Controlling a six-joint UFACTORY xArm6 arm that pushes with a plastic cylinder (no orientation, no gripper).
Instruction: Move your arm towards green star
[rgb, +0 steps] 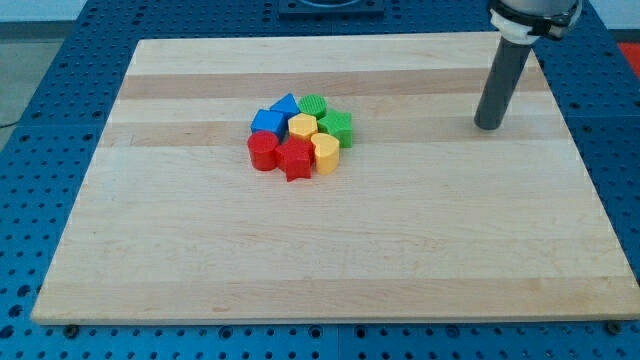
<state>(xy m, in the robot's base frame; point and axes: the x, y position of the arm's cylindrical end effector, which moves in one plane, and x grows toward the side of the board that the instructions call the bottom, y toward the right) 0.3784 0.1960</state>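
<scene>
The green star (336, 127) sits at the right side of a tight cluster of blocks near the board's middle. Behind it to the left is a green round block (313, 104). My tip (488, 126) rests on the board far to the view's right of the cluster, about level with the green star and touching no block. The dark rod rises from the tip toward the view's top right.
The cluster also holds a blue cube (266, 121), a blue triangle (285, 104), a yellow hexagon (302, 126), a yellow heart (324, 153), a red cylinder (263, 150) and a red star (296, 158). The wooden board (320, 260) lies on a blue perforated table.
</scene>
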